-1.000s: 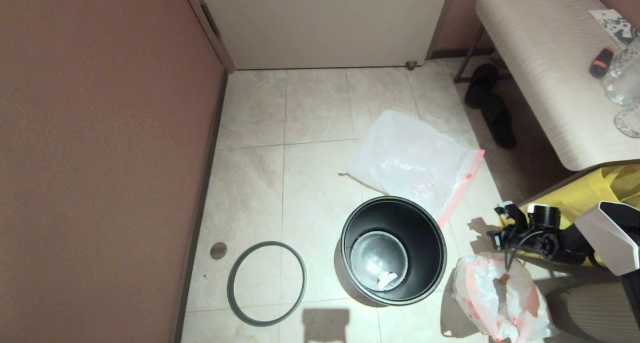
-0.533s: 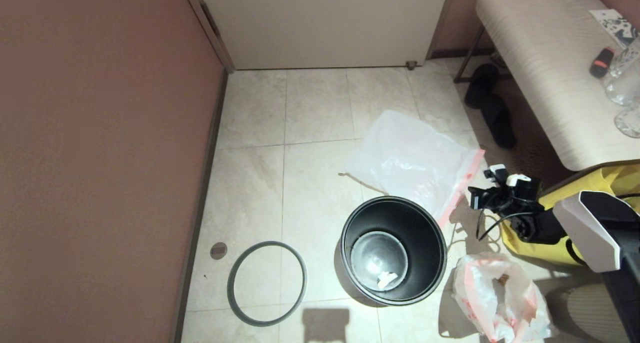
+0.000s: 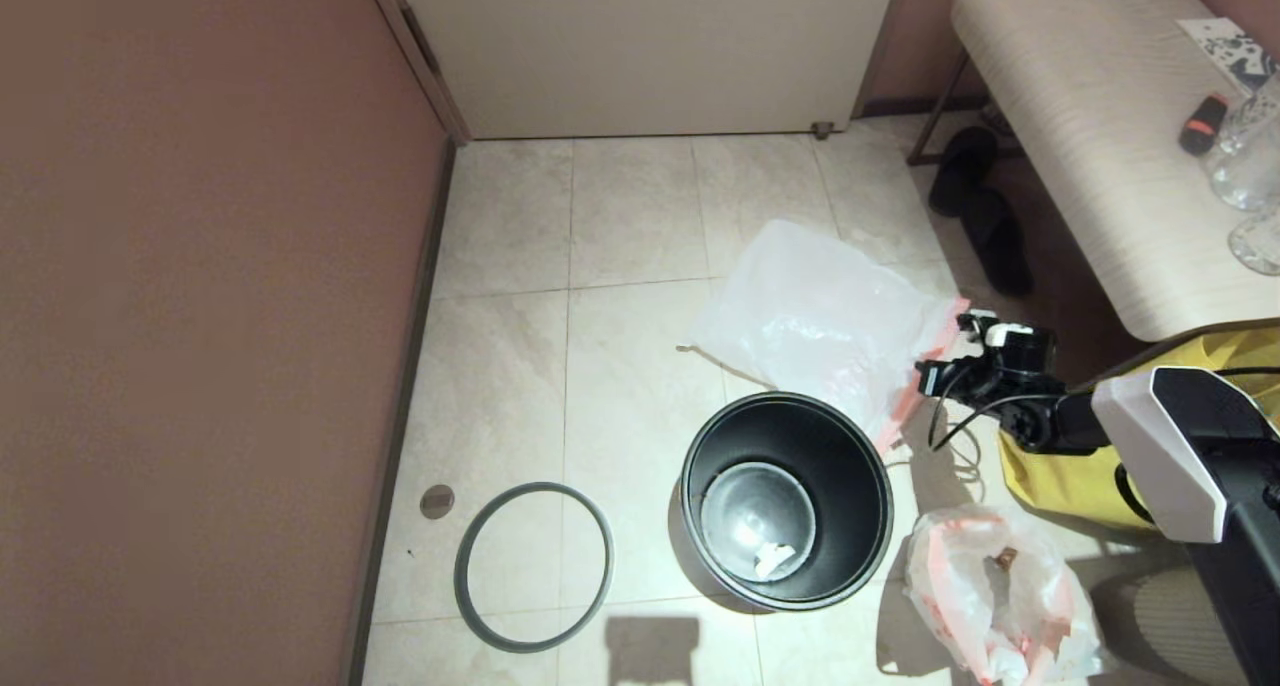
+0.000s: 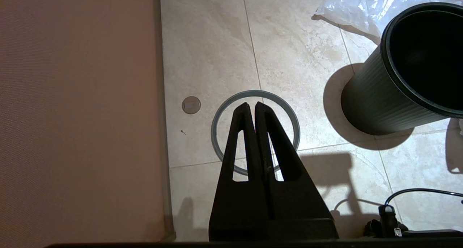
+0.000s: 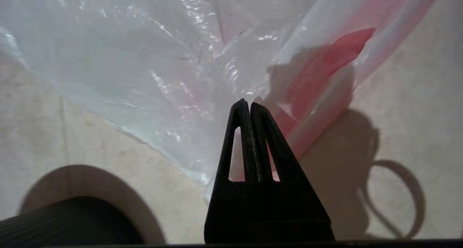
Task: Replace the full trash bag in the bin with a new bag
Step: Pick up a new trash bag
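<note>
The black bin (image 3: 787, 501) stands open on the tiled floor with a scrap of paper at its bottom. Its grey hoop rim (image 3: 533, 566) lies flat to its left. The new bag (image 3: 820, 321) lies spread flat behind the bin, pink hem to the right. The lumpy full trash bag (image 3: 1000, 591) sits on the floor right of the bin, untouched. My right gripper (image 3: 925, 376) hangs shut and empty just above the new bag's pink hem (image 5: 325, 60); its tips (image 5: 249, 104) touch nothing I can see. My left gripper (image 4: 251, 105) is parked, shut, over the hoop (image 4: 293, 121).
A pale bench (image 3: 1090, 116) with glasses (image 3: 1245, 166) stands at the right. Black slippers (image 3: 985, 216) lie under it and a yellow tote (image 3: 1060, 476) sits below my right arm. A brown wall (image 3: 200, 316) closes the left, a door (image 3: 650, 46) the far side.
My right arm has swung from above the full trash bag forward to the new bag's pink hem, gripper shut throughout. The left arm has not moved.
</note>
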`<state>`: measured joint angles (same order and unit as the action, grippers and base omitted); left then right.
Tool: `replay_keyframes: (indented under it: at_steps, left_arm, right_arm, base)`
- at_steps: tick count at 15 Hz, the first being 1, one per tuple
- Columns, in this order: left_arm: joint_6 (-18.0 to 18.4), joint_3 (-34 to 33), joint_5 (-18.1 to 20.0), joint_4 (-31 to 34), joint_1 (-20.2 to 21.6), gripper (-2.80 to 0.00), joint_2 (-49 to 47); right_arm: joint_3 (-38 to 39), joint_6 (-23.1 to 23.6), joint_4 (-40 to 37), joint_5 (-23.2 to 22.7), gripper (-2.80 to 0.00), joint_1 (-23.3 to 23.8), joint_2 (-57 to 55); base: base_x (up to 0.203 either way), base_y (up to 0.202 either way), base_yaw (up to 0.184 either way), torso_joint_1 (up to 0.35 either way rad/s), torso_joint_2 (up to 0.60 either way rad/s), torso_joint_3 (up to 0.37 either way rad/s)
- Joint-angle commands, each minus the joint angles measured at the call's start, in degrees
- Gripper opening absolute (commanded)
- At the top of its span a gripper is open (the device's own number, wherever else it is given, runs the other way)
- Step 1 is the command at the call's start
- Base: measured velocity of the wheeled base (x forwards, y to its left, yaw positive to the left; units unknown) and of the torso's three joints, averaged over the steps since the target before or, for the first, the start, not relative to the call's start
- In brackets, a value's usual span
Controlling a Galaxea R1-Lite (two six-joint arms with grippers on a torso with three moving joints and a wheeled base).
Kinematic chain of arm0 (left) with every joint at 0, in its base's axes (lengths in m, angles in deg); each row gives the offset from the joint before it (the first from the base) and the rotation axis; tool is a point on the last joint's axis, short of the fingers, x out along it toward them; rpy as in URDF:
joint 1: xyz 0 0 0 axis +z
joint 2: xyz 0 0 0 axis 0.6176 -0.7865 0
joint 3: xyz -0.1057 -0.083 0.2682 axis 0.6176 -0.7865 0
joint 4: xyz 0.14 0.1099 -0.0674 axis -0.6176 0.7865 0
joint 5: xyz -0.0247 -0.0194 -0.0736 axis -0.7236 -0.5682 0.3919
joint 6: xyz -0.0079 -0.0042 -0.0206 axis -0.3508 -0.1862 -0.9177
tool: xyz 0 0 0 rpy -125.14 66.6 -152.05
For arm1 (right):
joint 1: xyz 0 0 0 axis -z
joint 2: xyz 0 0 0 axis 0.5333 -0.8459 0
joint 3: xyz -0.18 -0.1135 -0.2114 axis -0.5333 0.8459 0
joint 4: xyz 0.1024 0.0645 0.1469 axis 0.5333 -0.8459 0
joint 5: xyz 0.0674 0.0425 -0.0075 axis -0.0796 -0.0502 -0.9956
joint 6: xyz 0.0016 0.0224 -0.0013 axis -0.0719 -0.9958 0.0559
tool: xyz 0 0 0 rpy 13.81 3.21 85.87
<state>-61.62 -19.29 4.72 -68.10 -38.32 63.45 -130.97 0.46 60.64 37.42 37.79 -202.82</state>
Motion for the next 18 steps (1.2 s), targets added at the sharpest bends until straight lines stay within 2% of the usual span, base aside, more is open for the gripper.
replay_keyframes:
  at_steps: [1, 6, 7, 14, 18]
  left_arm:
    - [0.03, 0.0, 0.01, 0.0, 0.01, -2.8, -0.07]
    - [0.0, 0.0, 0.01, 0.0, 0.01, -2.8, -0.07]
    - [0.03, 0.0, 0.01, 0.0, 0.01, -2.8, -0.07]
    - [0.03, 0.0, 0.01, 0.0, 0.01, -2.8, -0.07]
    - [0.03, 0.0, 0.01, 0.0, 0.01, -2.8, -0.07]
  right_arm:
    - [-0.24, -3.29, -3.01, -0.87, -2.8, -0.13, 2.7]
    - [-0.24, -2.95, -3.04, 0.95, -2.8, 0.98, 2.43]
    - [-0.24, -2.94, -3.04, 1.16, 0.0, 1.22, 2.26]
    - [-0.24, -3.07, -2.26, -1.11, 0.0, 2.69, 0.86]
    - [-0.24, -3.04, 4.81, -5.13, 0.0, 3.07, -4.3]
  base:
    - [0.0, 0.0, 0.0, 0.0, 0.0, 0.0]
    - [0.0, 0.0, 0.0, 0.0, 0.0, 0.0]
    - [0.0, 0.0, 0.0, 0.0, 0.0, 0.0]
    - [0.0, 0.0, 0.0, 0.0, 0.0, 0.0]
    - [0.0, 0.0, 0.0, 0.0, 0.0, 0.0]
